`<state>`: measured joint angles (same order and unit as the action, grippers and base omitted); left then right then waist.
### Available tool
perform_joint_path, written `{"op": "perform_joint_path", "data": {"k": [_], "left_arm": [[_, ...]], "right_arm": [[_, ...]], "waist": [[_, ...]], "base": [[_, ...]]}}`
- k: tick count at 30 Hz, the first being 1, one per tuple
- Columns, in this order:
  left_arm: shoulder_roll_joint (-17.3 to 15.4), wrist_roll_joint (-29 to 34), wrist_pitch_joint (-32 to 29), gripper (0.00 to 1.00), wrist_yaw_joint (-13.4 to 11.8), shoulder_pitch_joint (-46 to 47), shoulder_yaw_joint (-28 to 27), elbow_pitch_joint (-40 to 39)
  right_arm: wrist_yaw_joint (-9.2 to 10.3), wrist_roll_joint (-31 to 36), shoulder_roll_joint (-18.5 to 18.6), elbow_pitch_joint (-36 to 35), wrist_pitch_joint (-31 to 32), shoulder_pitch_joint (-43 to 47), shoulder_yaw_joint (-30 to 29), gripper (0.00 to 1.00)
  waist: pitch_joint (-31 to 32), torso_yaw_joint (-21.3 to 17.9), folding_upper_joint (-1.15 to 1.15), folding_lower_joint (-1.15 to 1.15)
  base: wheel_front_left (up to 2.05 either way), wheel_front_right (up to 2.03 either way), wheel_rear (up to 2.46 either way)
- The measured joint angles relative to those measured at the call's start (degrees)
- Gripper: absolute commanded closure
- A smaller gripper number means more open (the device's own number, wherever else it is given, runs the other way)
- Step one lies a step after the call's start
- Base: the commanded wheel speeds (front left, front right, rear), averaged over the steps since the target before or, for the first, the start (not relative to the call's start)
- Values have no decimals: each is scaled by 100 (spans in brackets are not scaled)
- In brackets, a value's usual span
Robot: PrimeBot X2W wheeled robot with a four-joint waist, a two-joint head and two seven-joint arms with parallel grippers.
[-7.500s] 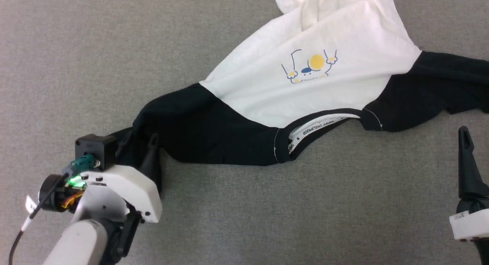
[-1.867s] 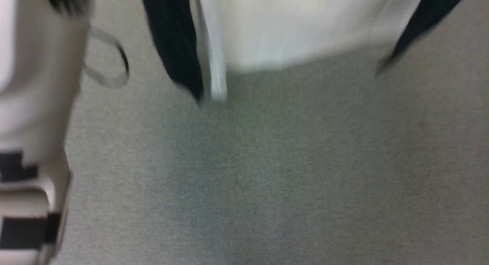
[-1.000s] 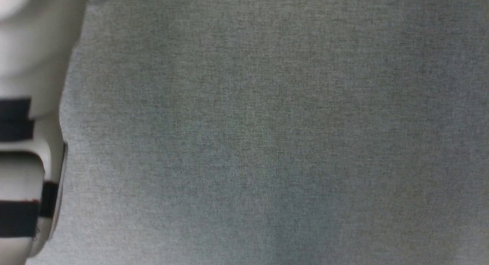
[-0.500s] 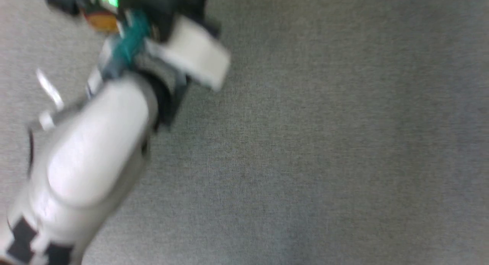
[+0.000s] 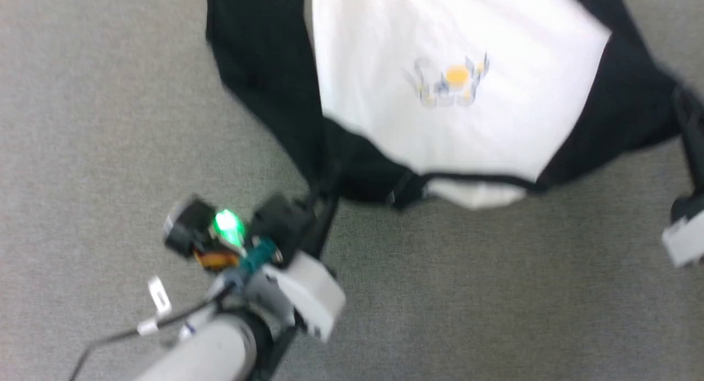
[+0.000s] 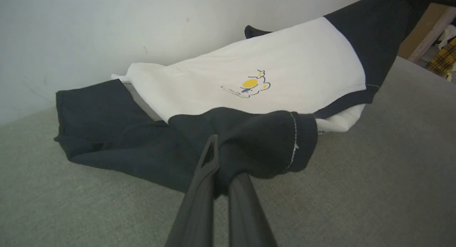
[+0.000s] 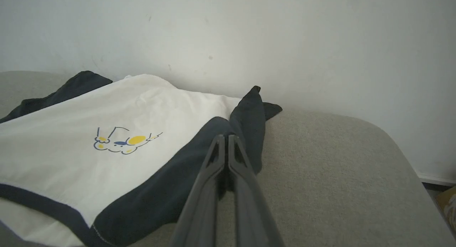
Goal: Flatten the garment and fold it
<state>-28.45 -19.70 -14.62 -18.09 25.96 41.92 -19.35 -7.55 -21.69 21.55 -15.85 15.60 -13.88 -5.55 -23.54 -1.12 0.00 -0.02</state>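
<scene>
From the head camera, which is blurred, the shirt (image 5: 456, 122) is chest-up over the grey surface (image 5: 495, 293). Its collar (image 5: 478, 178) faces the near edge and the small print (image 5: 448, 84) sits mid-body. Its collar end is held up off the surface by both grippers, not in any box or basket. The left gripper (image 5: 328, 197) meets the black shoulder cloth beside the collar, and the right gripper (image 5: 687, 122) stands at the other black shoulder by the surface's right edge. In the left wrist view the two fingers are pinched on a bunched wad of black shoulder cloth. The sleeve (image 6: 92, 108) on that side lies stretched out towards the far edge, under the wall (image 6: 107, 26). In the right wrist view the fingers are pressed together with their tips on the black shoulder, seemingly nipping a thin fold of it. Beyond them the other sleeve is creased into a narrow ridge running towards the far edge. The body looks fairly flat, so flattening seems nearly done and folding not begun. The risk, I judge, is in letting go. The wad in the left grip may stay puckered, or drag towards the near edge if the fingers pull back before parting fully. That would wrinkle the collar line. The creased sleeve would also carry its creases into any fold made on top of it.
</scene>
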Motion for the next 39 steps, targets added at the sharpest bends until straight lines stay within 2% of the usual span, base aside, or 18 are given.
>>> {"op": "perform_joint_path", "data": {"k": [5,11,24,31,34,39], "left_arm": [[-90,-319,-148,100,-29,-749,268,63],[-212,-567,-203,100,-4,-1358,568,342],[-208,-924,-371,100,135,-1824,869,665],[-183,-958,-352,100,201,-1887,926,934],[-119,-949,-324,100,345,-1788,985,1212],[171,-946,-242,100,588,-1384,1026,1817]], "right_arm": [[0,80,-299,-83,151,800,-118,100],[0,205,-417,-63,374,1622,-79,100],[0,203,-597,57,993,2831,10,100],[0,268,-658,227,1001,2916,33,100],[0,333,-653,405,938,2847,102,100],[1,417,-614,829,778,2497,322,100]], "waist": [[377,-36,0,0],[765,-64,0,0],[1055,-27,0,1],[1022,-8,0,2],[987,8,0,2],[892,44,0,2]], "base": [[0,0,0],[0,0,0],[0,0,0],[0,0,0],[0,0,0],[0,0,0]]}}
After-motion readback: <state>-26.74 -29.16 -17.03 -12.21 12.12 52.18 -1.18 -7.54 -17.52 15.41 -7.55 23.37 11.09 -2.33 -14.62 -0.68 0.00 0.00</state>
